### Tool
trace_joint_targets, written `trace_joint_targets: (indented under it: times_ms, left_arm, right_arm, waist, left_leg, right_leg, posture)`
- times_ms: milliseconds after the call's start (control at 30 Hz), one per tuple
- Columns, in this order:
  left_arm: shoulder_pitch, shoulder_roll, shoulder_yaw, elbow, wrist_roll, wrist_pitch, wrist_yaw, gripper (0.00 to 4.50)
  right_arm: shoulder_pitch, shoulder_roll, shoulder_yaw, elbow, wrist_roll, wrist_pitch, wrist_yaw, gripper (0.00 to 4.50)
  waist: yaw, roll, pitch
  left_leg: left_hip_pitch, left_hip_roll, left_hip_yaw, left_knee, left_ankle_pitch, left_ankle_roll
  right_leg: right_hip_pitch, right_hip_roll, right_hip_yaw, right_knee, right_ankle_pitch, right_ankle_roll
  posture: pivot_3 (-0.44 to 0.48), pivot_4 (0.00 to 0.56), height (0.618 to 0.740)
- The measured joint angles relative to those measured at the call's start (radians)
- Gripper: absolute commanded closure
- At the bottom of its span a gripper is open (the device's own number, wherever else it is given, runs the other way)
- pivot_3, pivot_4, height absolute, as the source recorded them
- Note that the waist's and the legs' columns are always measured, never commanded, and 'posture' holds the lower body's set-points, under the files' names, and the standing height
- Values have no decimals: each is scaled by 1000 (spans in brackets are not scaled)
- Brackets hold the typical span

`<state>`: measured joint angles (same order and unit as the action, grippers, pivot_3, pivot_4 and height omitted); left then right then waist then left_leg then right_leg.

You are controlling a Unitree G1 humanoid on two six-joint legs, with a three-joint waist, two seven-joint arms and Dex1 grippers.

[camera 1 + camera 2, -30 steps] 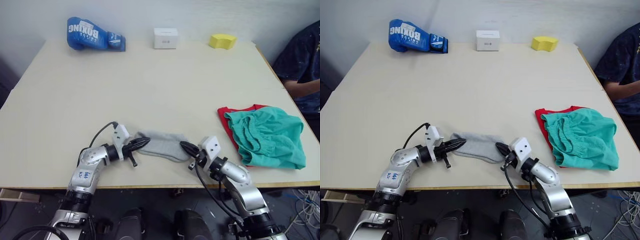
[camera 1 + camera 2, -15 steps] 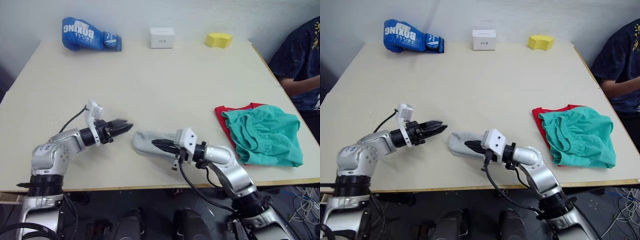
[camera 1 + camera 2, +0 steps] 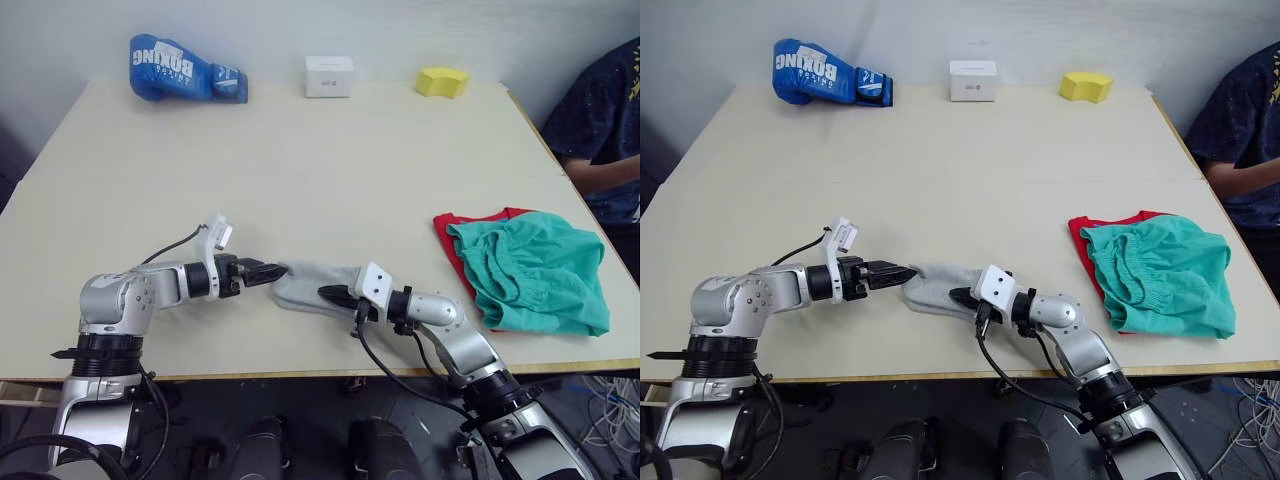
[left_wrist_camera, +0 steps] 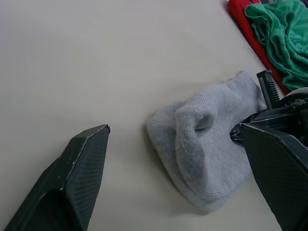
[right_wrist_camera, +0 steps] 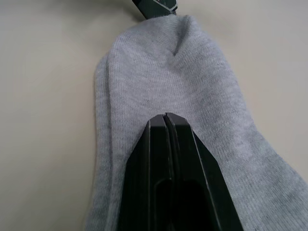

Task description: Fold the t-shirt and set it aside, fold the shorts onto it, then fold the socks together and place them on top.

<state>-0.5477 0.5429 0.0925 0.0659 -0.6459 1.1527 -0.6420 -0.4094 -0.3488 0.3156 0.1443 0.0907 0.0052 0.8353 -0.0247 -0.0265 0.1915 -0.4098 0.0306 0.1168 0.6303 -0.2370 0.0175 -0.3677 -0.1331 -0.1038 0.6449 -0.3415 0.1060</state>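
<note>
Grey socks (image 3: pixel 315 288) lie near the table's front edge, long axis left–right between both arms: the closed right gripper (image 3: pixel 332 294) presses their middle, the spread left gripper (image 3: pixel 272 270) meets their left end.

Robot test lab or demo room, not home. Plain beige table (image 3: pixel 330 150) against bare white wall (image 3: pixel 330 25). Odd prop mix along far edge: blue boxing glove (image 3: pixel 185 70), small white box (image 3: pixel 329 76), yellow sponge (image 3: pixel 444 81). Loose cables (image 3: pixel 610 390) on floor beside table. Seated person (image 3: pixel 600 130) in dark shirt watching at table's right side.
</note>
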Motion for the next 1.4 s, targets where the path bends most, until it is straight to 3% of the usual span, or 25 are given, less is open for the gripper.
trace_joint_targets:
  times_ms: [400,667,867,1200,1400]
  left_arm:
    - [-18,-10,-68,-24,22,9,-11,4454]
    - [-184,47,-187,-129,19,14,-146,4481]
    - [-297,-61,-310,-80,40,-18,-197,4481]
    - [-253,-150,-423,21,141,-169,-237,4481]
    - [-189,-186,-414,25,149,-309,-301,2628]
  right_arm:
    - [40,14,-15,-47,0,42,-43,4500]
    - [70,10,-38,-97,1,96,-84,4500]
    - [119,-4,-51,-158,1,129,-93,4500]
    - [198,-22,-79,-262,1,195,-136,4500]
    - [276,-44,-115,-355,12,239,-161,4500]
  waist:
    - [-2,0,0]
    - [1,0,0]
    - [2,0,0]
    - [3,0,0]
    - [24,0,0]
  left_leg:
    - [1,2,0,-1,-1,-3]
    - [1,2,0,-1,-4,-7]
    - [1,1,0,-1,-1,-2]
    - [1,3,1,-1,-2,-2]
    - [0,3,0,-1,-2,-2]
  right_leg:
    - [1,-1,1,-1,0,-1]
    - [1,0,1,-2,0,-1]
    - [1,1,1,-2,0,-1]
    - [0,0,1,-3,-1,-1]
    - [1,-1,2,-6,-1,-1]
  posture:
    - [0,150,740]
    - [0,150,740]
    - [0,150,740]
    - [0,150,740]
    - [0,150,740]
